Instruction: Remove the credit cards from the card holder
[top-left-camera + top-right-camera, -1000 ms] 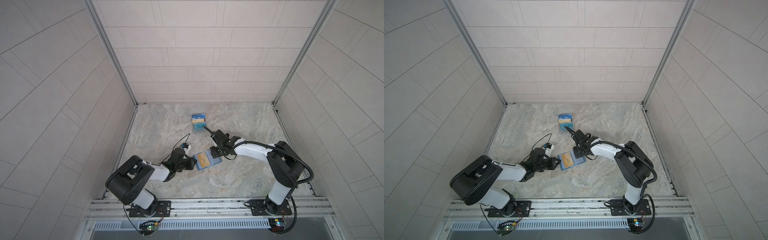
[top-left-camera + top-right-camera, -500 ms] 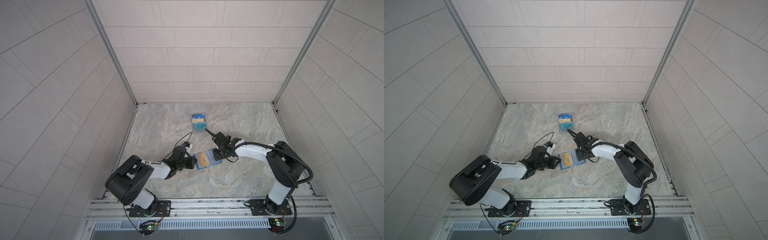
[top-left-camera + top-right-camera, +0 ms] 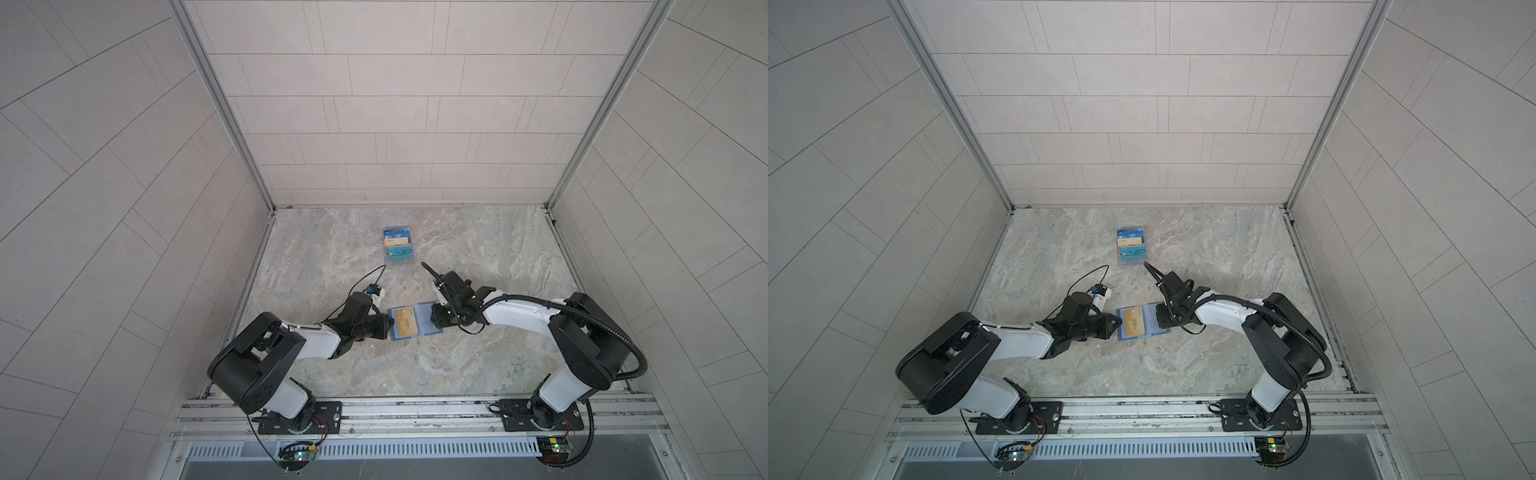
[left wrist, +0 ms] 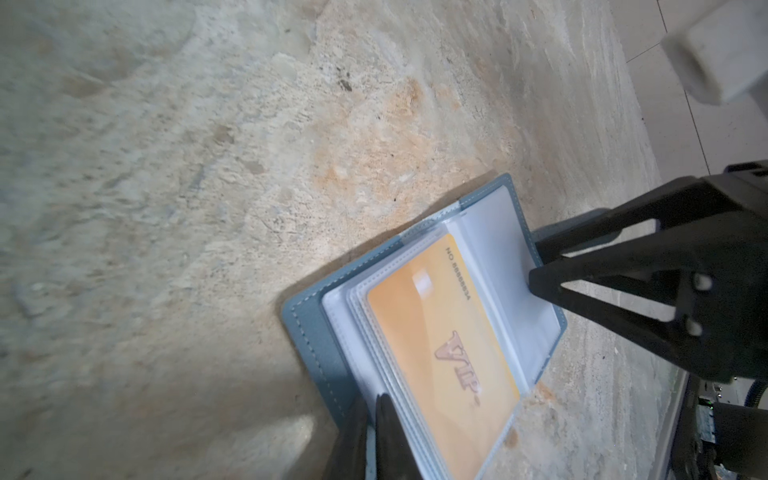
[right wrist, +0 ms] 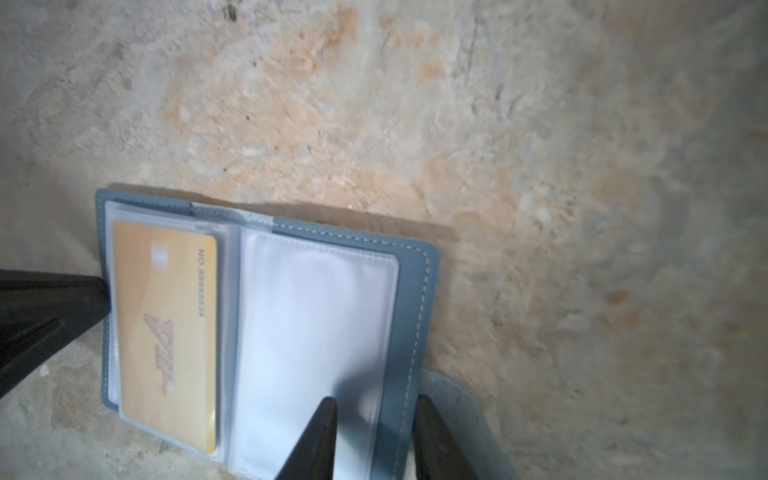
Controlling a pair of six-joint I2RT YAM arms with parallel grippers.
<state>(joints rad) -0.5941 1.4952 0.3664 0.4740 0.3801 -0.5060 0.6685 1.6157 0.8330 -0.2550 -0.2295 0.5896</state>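
Worktop: veined stone, between tiled walls. Card holder: teal, lying open and flat near the front middle, clear sleeves up. Clear stand: farther back, well apart, displaying cards. Right claw: spread, straddling the holder's tab-side edge. Left claw: pressed nearly together, pinching the holder's opposite edge. Gold card: inside a sleeve, on the left claw's side.

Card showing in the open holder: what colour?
Gold-yellow card, VIP lettering; clearest in right wrist view.
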